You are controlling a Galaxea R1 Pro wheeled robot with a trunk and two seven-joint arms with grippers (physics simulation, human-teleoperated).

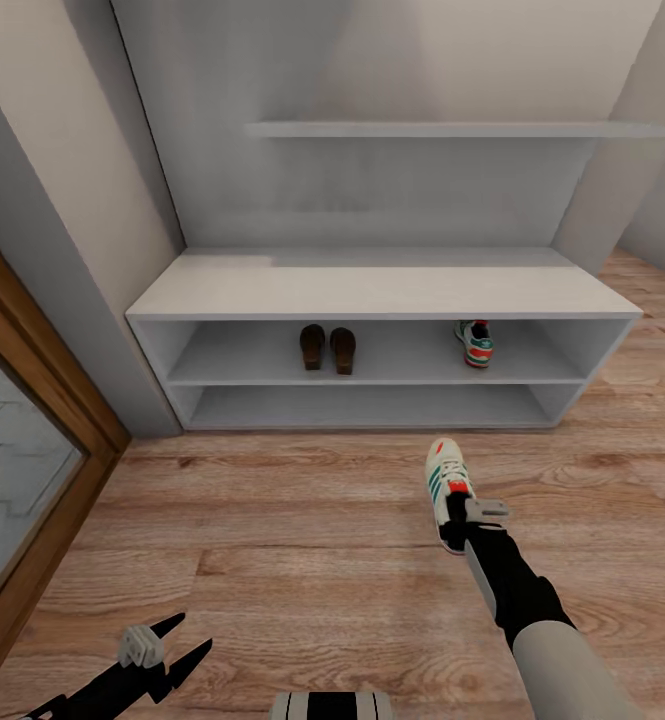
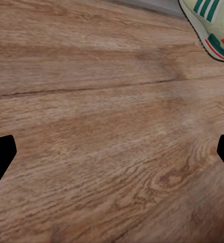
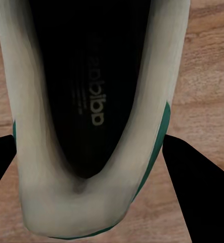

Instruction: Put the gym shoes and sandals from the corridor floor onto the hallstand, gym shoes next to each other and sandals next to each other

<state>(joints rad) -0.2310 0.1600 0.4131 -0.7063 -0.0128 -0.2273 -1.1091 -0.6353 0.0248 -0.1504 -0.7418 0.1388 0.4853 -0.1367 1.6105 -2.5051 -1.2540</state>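
right tool (image 1: 456,520) around gym shoe (image 1: 445,480)

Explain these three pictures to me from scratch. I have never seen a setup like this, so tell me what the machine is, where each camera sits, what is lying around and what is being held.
This is a simulated wheeled robot with two arms, steered by a person. The big picture comes from a camera on its head, looking down over a wood floor at a pale shoe rack. On the rack's upper open shelf stand two brown sandals side by side, and further right one gym shoe.

The other two pictures come from cameras near each gripper, looking along its fingers. The right gripper reaches for the second gym shoe, at its heel end; in its wrist view the shoe's dark opening sits between the two black fingers. Whether they already squeeze it, or whether the shoe is off the floor, I cannot tell.

The left gripper hangs open and empty over the floor.
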